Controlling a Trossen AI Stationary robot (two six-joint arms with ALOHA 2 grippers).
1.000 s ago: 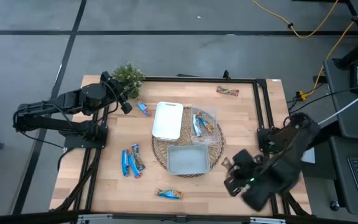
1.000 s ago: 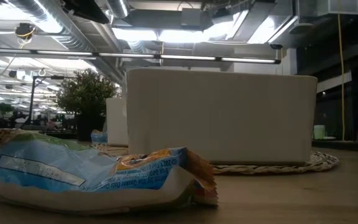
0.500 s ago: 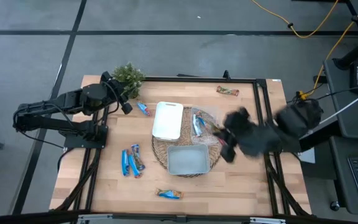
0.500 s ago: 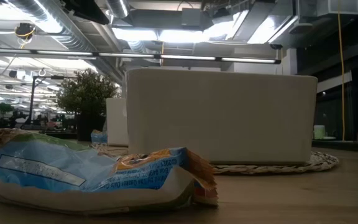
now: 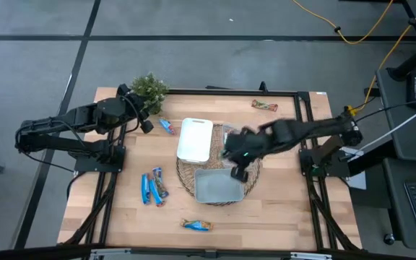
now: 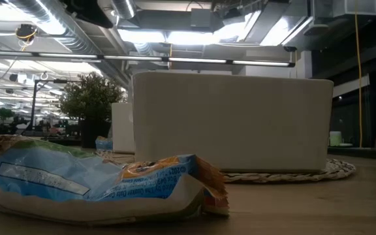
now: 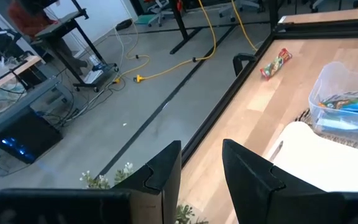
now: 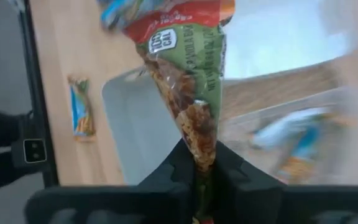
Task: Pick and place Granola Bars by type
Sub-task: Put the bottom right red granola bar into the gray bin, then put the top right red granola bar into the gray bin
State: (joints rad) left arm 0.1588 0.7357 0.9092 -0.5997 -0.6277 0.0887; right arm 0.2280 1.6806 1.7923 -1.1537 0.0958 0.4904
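Note:
My right gripper (image 5: 237, 166) hangs over the wicker mat (image 5: 186, 177), shut on a granola bar in a green and red wrapper (image 8: 188, 68). Other bars lie on the table: a blue one (image 5: 167, 126) near the plant, a few (image 5: 154, 186) left of the mat, one (image 5: 197, 225) near the near edge and a red-brown one (image 5: 264, 105) at the far edge. More lie in a clear tub (image 8: 291, 140). My left gripper (image 7: 201, 168) is open beside the plant, touching nothing. My right gripper pinches the green and red bar by one narrow end of its wrapper (image 8: 199, 149) between both fingers. The bar reaches straight out past the fingertips, lifted clear above the grey tray (image 8: 138, 124) and the mat.
A white tray (image 5: 195, 139) and a grey tray (image 5: 217, 186) sit on the round wicker mat. A small potted plant (image 5: 149, 89) stands at the far left corner. Black frame rails (image 5: 305, 137) run along the table's edges. In the low view a blue bar (image 6: 96, 186) lies close in front.
My right arm has swung quickly from the table's near right corner toward the far edge and the left, and now reaches over the mat in the middle. The bars on the table and the trays have stayed in place.

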